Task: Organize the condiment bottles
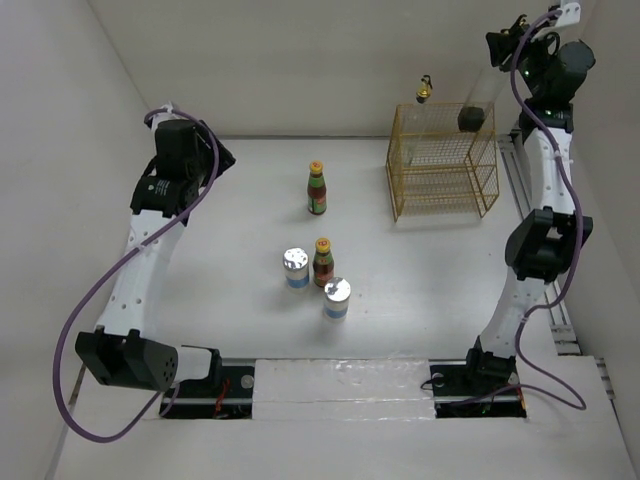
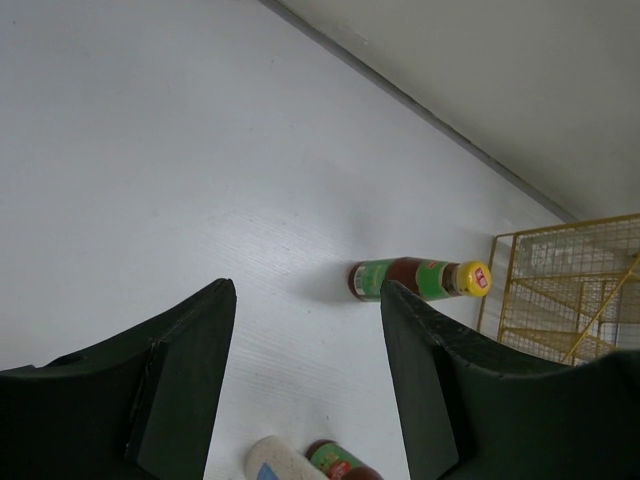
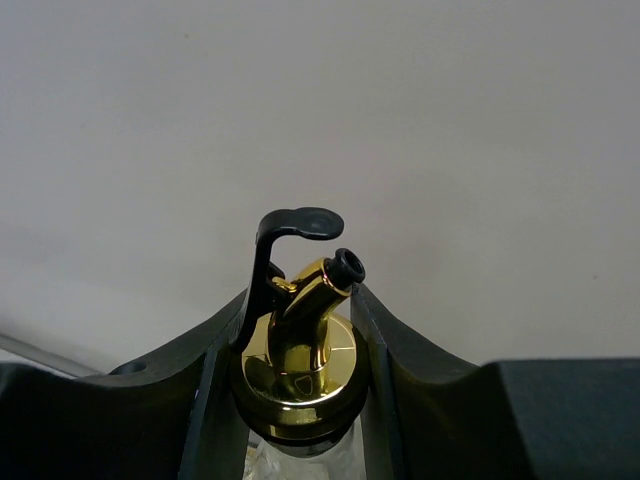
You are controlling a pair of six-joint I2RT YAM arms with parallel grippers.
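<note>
Nearest to the arm bases stands the near jar (image 1: 337,298), white with a silver lid, upright on the table (image 1: 240,220). Just behind it, to the left, is the second jar (image 1: 295,267), and the near sauce (image 1: 323,262) stands between them, very close to both; I cannot tell if they touch. The left wrist view shows this jar (image 2: 285,462) and this sauce (image 2: 340,465) only at its lower edge.

The far sauce (image 1: 317,188) stands alone and upright further back, well apart from the group. It is red-brown with a green label and a yellow cap (image 2: 415,278).

The left gripper (image 1: 215,155) is raised at the left side of the table. Its jaws (image 2: 305,300) are wide apart and there is nothing between them.

The rack (image 1: 443,165), of yellow wire, stands at the back right (image 2: 570,290). A clear bottle (image 1: 425,90) with a gold top stands upright at the rack's rear left corner.

The right gripper (image 1: 500,50) is high above the rack's right side. Its fingers (image 3: 375,330) are closed narrowly on the gold top of the held bottle (image 3: 300,350). This bottle (image 1: 482,95) hangs down toward the rack's rear right corner. I cannot tell if its lower end is already inside.
</note>
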